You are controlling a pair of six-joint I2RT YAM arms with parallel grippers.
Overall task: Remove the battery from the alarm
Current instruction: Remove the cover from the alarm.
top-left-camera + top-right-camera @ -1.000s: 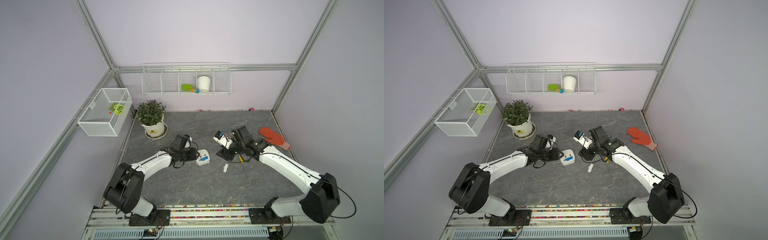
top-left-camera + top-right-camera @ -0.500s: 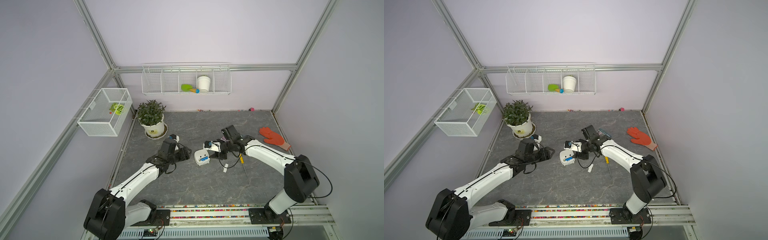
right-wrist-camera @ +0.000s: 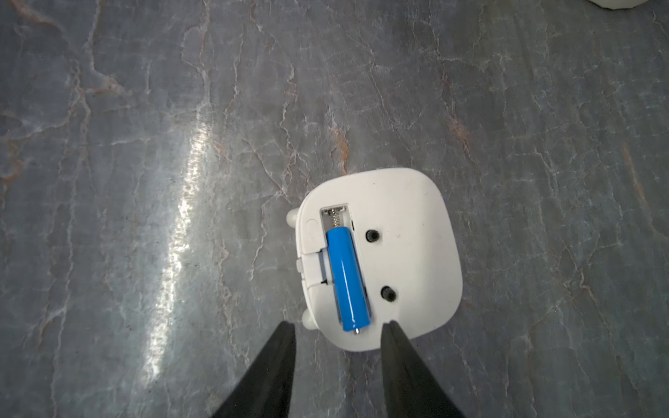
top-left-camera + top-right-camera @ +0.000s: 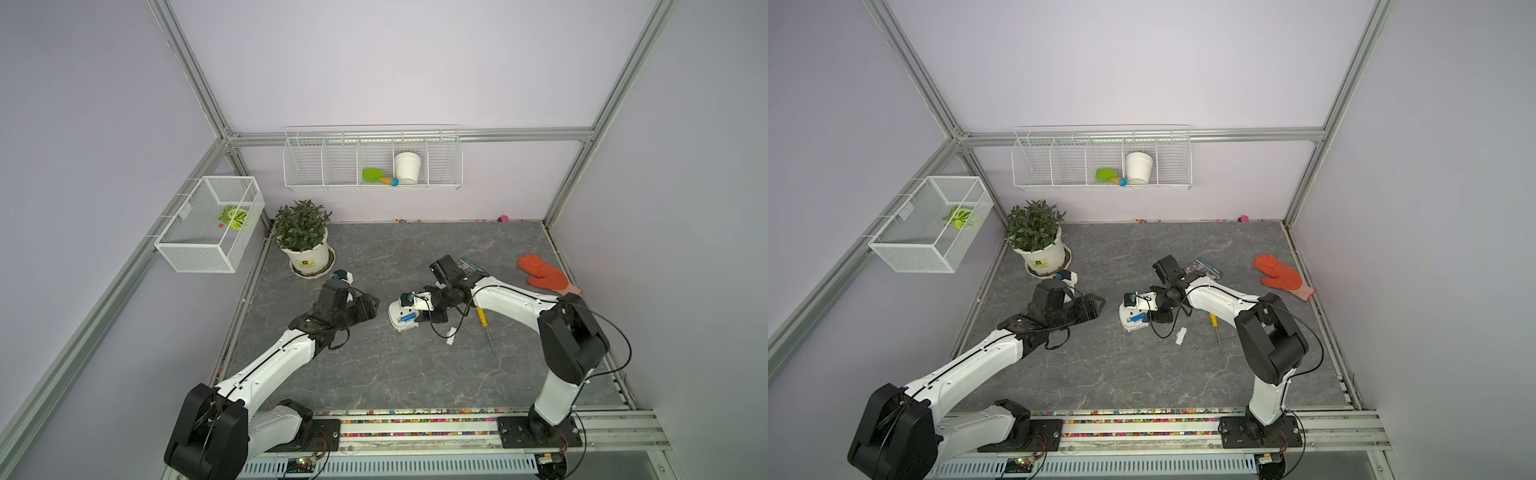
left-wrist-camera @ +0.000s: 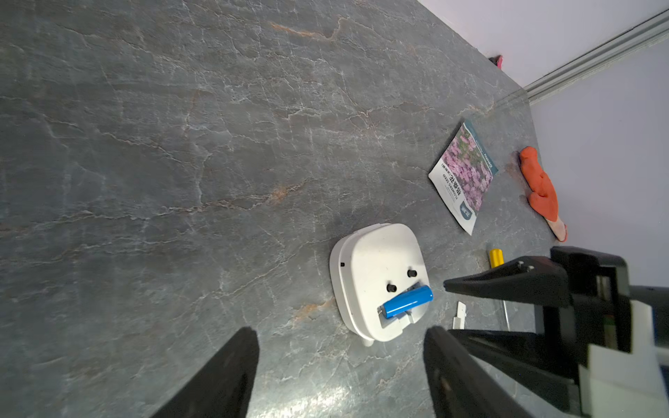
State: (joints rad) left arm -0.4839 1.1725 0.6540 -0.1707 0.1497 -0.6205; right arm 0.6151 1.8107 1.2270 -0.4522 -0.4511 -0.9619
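1. The alarm (image 4: 400, 320) lies face down on the grey table (image 4: 374, 374), between my two arms. Its plain white back is up and the battery slot is uncovered.
2. The battery (image 3: 347, 282) sits in that slot, close to one edge of the back. In both top views its long axis runs roughly along the line from my left gripper to my right one (image 4: 408, 319) (image 4: 1136, 318).
3. Through the right wrist camera I see the far end next to the spring (image 3: 335, 217). The end with the small metal nub points straight back at the right gripper and reaches just past the end of the slot.
4. From the left wrist camera the nub end of the cell (image 5: 407, 301) looks raised a little above the back, so it sits tilted rather than flat.
5. The right gripper (image 3: 337, 324) has its jaws apart, one on either side of the nub end, with a gap on each side. It grips nothing. One fingertip (image 3: 390, 334) overlaps the edge of the alarm, and I cannot tell whether it touches.
6. The left gripper (image 5: 340, 334) is spread wide and empty. It faces the alarm from the opposite side and stands apart from it.
7. A small white cover piece (image 4: 450, 336) and a yellow-handled screwdriver (image 4: 481, 316) lie near the right gripper. A seed packet (image 5: 465, 177) and an orange glove (image 4: 542, 272) lie farther off.
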